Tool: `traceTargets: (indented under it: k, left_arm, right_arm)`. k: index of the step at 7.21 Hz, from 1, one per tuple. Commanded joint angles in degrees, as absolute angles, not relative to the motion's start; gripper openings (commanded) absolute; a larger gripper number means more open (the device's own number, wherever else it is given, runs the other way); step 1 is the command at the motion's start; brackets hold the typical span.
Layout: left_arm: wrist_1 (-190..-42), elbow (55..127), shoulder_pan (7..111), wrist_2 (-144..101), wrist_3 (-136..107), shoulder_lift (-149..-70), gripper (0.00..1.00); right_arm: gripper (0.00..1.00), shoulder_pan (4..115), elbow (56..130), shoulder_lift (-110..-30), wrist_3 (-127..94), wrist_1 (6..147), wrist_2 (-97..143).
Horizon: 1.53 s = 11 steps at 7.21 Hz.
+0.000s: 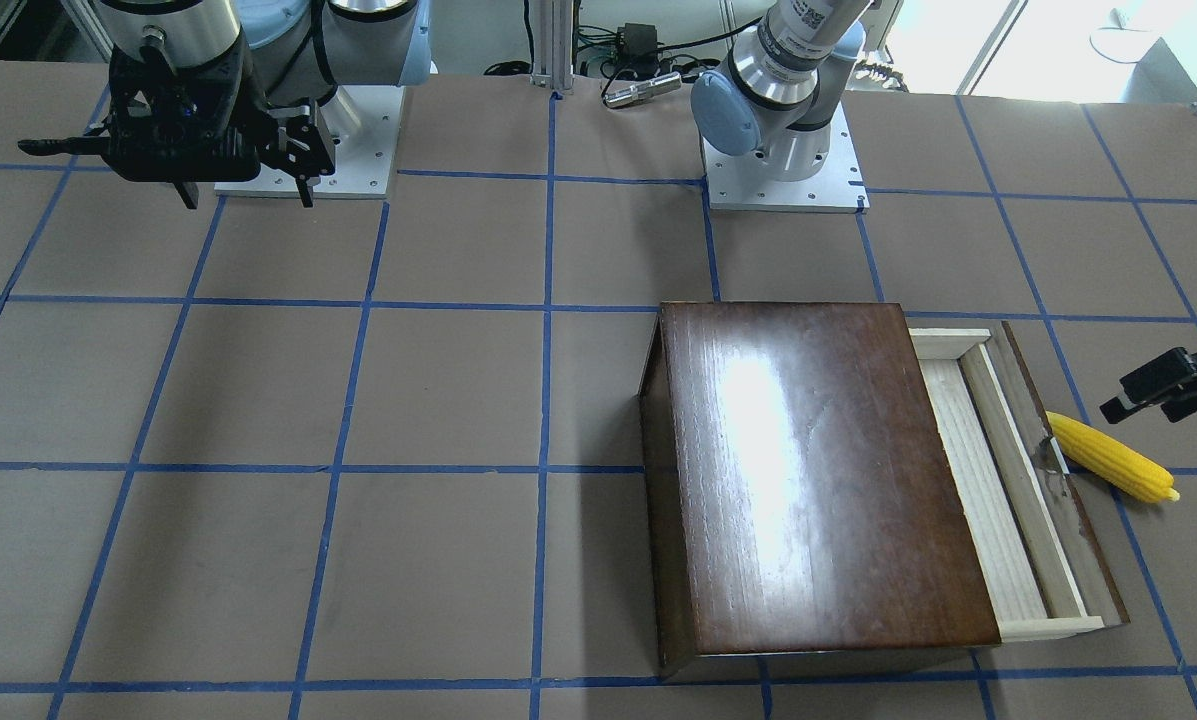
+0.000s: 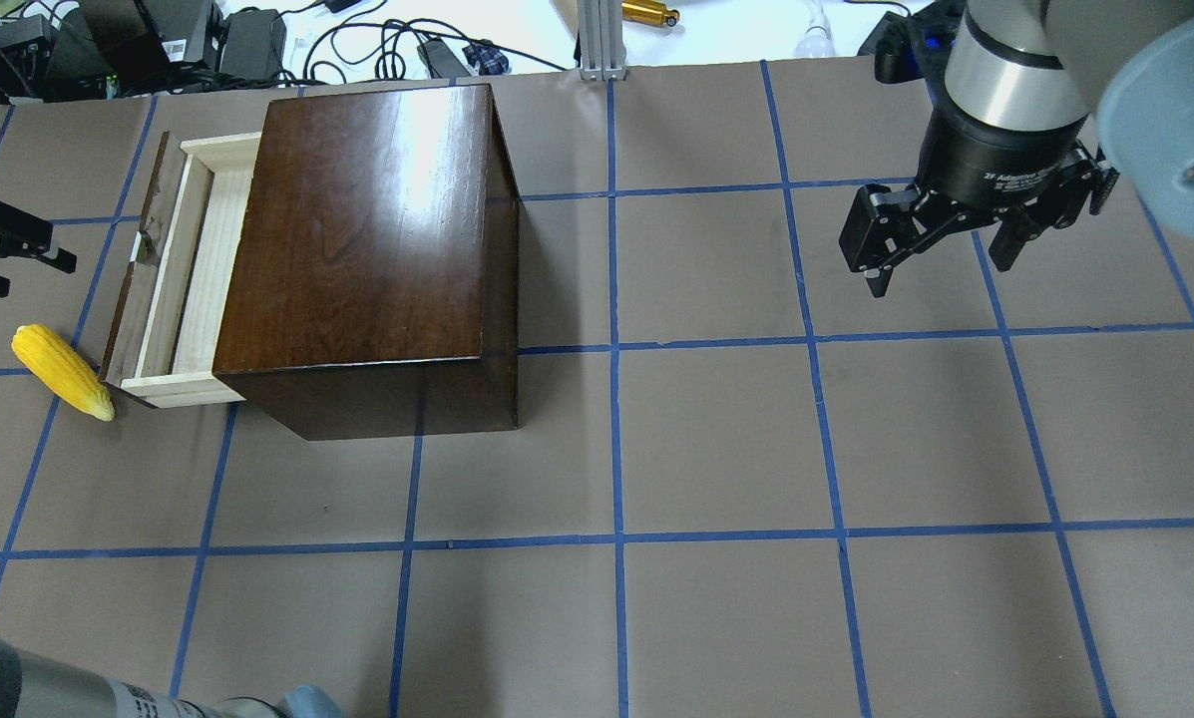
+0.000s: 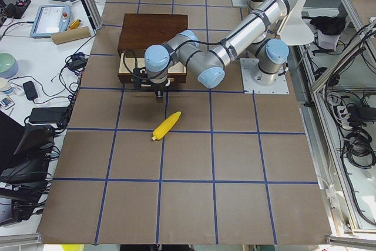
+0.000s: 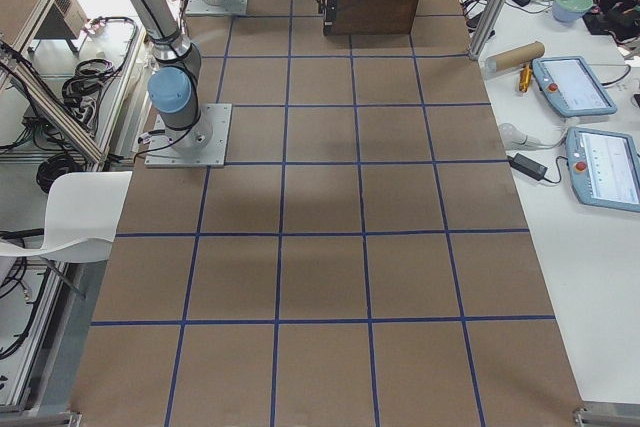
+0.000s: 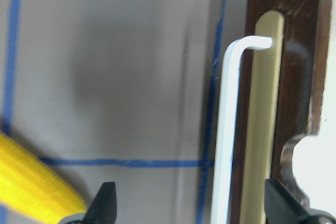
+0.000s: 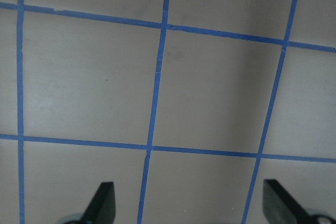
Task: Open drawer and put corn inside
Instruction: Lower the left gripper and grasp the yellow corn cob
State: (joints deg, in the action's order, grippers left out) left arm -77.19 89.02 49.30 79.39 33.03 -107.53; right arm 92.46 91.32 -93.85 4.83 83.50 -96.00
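Showing the drawer [image 2: 173, 269] standing partway out of the dark box [image 2: 377, 229] at the far left of the surface [image 2: 716, 439]; corn [image 2: 61, 371] lying on the surface just beside the drawer's front panel (outside the tray); left fingers [image 5: 106, 203] spread apart, empty, near the white handle [image 5: 228, 129]; right fingers [image 2: 868, 249] spread apart, empty, hovering well apart at far right.

The corn [image 2: 61, 371] is bright yellow. The box [image 2: 367, 239] is glossy dark brown, the drawer [image 2: 207, 269] pale wood, the table [image 2: 716, 439] brown with blue grid lines.
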Motion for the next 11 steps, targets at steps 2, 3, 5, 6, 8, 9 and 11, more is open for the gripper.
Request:
traceTargets:
  k: [2,3,5,6,8,9,11]
  left_arm:
    - [-69.9,88.2,47.3,89.0,39.2,-112.0,1.00]
    - [-67.3,88.6,47.2,90.6,40.2,-113.6,1.00]
    - [-63.9,89.3,47.1,91.0,40.3,-116.8,1.00]
    - [-63.8,89.4,47.0,91.0,40.3,-117.9,1.00]
    - [-63.7,89.4,46.9,91.1,40.3,-119.5,1.00]
    - [-63.0,89.4,46.9,91.1,40.3,-120.3,1.00]
    - [-61.8,89.4,46.9,91.1,40.3,-122.2,1.00]
  right_arm:
    - [1.00,92.5,91.3,-93.8,4.8,83.5,-96.1]
    - [1.00,92.5,91.3,-93.9,4.8,83.5,-96.0]
    - [1.00,92.5,91.3,-93.9,4.8,83.5,-96.0]
    - [1.00,92.5,91.3,-93.9,4.8,83.5,-96.0]
    - [1.00,92.5,91.3,-93.9,4.8,83.5,-96.1]
    - [1.00,92.5,91.3,-93.9,4.8,83.5,-96.0]
    - [1.00,92.5,91.3,-93.9,4.8,83.5,-96.0]
